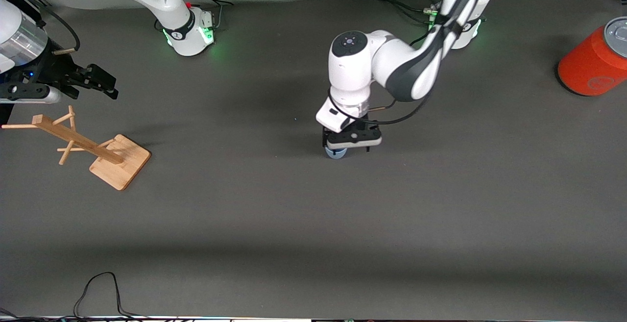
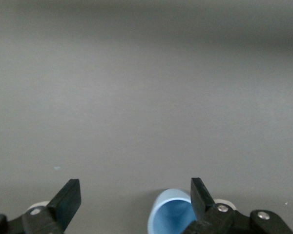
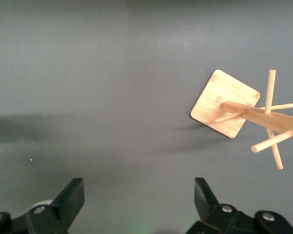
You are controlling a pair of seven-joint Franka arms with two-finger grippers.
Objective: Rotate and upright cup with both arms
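Down near the middle of the table, the left gripper (image 1: 345,149) hangs well above the grey surface with its black fingers (image 2: 68,201) spread wide apart and holding nothing. The cup (image 1: 336,153), a small pale-blue tumbler, lies right under it. In the left wrist view the cup (image 2: 172,215) appears close against the inside of one finger, well off from the other, with its open mouth turned toward the camera so the blue interior shows; whether that finger actually touches the rim cannot be told. From the front camera only a sliver of the cup peeks out below the gripper body. The left arm (image 1: 406,62) reaches in from its green-lit base at the table's top edge and folds down over that spot.

Up at the right arm's end of the table, the right gripper (image 1: 100,83) waits in the air over the table's short edge there, fingers (image 3: 71,197) likewise wide apart and empty. A wooden peg stand (image 1: 93,148) with a square base rests on the table by that same edge, closer to the front camera than the right arm's base (image 1: 193,30). A big red-orange can (image 1: 595,60) with a grey lid sits at the short edge on the left arm's end, near the top corner.
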